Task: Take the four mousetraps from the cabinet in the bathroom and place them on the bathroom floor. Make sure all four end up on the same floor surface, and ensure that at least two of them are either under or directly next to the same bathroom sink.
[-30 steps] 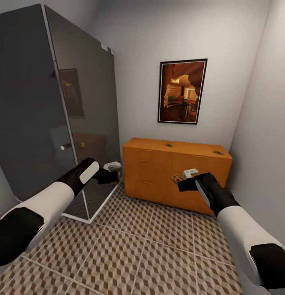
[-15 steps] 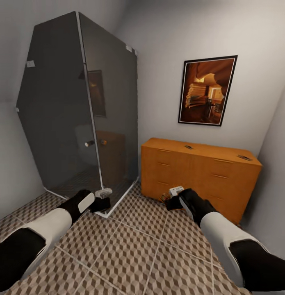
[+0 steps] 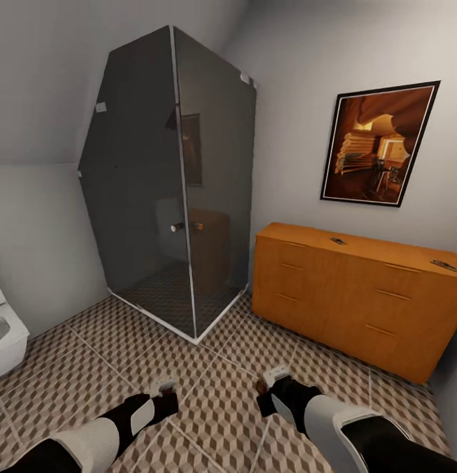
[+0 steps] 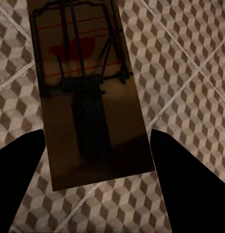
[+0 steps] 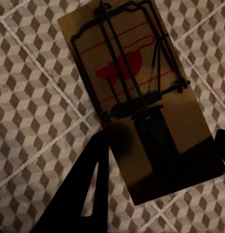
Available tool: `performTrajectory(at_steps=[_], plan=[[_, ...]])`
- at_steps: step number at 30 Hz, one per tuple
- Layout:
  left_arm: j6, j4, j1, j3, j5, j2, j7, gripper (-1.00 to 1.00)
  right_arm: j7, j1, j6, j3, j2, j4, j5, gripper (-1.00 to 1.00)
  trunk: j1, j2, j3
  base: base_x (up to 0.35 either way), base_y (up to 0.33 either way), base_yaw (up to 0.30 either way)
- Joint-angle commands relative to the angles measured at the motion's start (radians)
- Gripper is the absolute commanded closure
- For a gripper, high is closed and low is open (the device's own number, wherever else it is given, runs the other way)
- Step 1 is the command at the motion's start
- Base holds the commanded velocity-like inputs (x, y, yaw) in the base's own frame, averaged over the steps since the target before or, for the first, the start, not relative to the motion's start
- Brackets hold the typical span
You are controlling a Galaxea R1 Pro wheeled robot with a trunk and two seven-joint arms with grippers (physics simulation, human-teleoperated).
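Note:
My left gripper (image 4: 95, 141) is shut on a tan mousetrap (image 4: 83, 87) with dark wire and a red mark, held over the patterned bathroom floor (image 3: 221, 368). A second mousetrap (image 5: 136, 97) is held the same way in my right gripper (image 5: 161, 141). In the head view both grippers, left (image 3: 164, 394) and right (image 3: 271, 387), hang low over the tiles. Two more mousetraps (image 3: 338, 241) (image 3: 446, 265) lie on top of the orange-brown cabinet (image 3: 346, 295), whose fronts are closed. The sink is out of view.
A dark glass shower cabin (image 3: 175, 197) fills the corner to the left of the cabinet. A white ceramic fixture (image 3: 1, 335) juts in at the far left. A framed picture (image 3: 379, 148) hangs above the cabinet. Open tiles lie between shower, cabinet and me.
The camera has swung left, so shower and cabinet sit farther right in view. Both arms have come down from cabinet height to just above the floor, each still holding its mousetrap.

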Motion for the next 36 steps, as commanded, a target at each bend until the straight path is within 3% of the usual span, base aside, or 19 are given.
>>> performTrajectory(at_steps=[1, 4, 8, 12, 19, 36], plan=[[-0.006, 0.01, 0.0, -0.007, 0.007, -0.007, 0.0, 1.0, 0.0, 0.003, -0.001, 0.002, 0.0, 0.002, 0.009, 1.0, 0.0, -0.001, -0.001, 0.0, 0.0, 0.3], [-0.056, 0.049, 0.034, -0.005, 0.009, -0.029, -0.001, 1.0, 0.0, 0.04, -0.035, 0.002, 0.0, 0.002, 0.008, 1.0, 0.0, -0.001, -0.001, 0.0, 0.0, 0.3], [-0.112, 0.055, 0.091, -0.004, 0.016, -0.032, -0.001, 1.0, -0.009, 0.097, -0.051, 0.003, 0.0, 0.002, 0.012, 1.0, 0.0, -0.001, -0.001, 0.0, 0.0, 0.3], [-0.146, 0.056, 0.111, -0.005, 0.015, -0.034, -0.001, 1.0, -0.016, 0.147, -0.076, 0.003, 0.0, 0.001, 0.018, 1.0, 0.0, -0.001, -0.001, 0.0, 0.0, 0.3], [-0.149, 0.05, 0.113, -0.005, 0.003, -0.041, -0.001, 1.0, -0.029, 0.155, -0.108, 0.003, 0.0, 0.0, 0.017, 1.0, 0.0, -0.001, -0.001, 0.0, 0.0, 0.3], [-0.148, 0.049, 0.113, -0.005, 0.002, -0.042, -0.001, 1.0, -0.022, 0.155, -0.097, 0.006, 0.0, 0.0, 0.018, 1.0, 0.0, -0.001, -0.001, 0.0, 0.0, 0.225]])
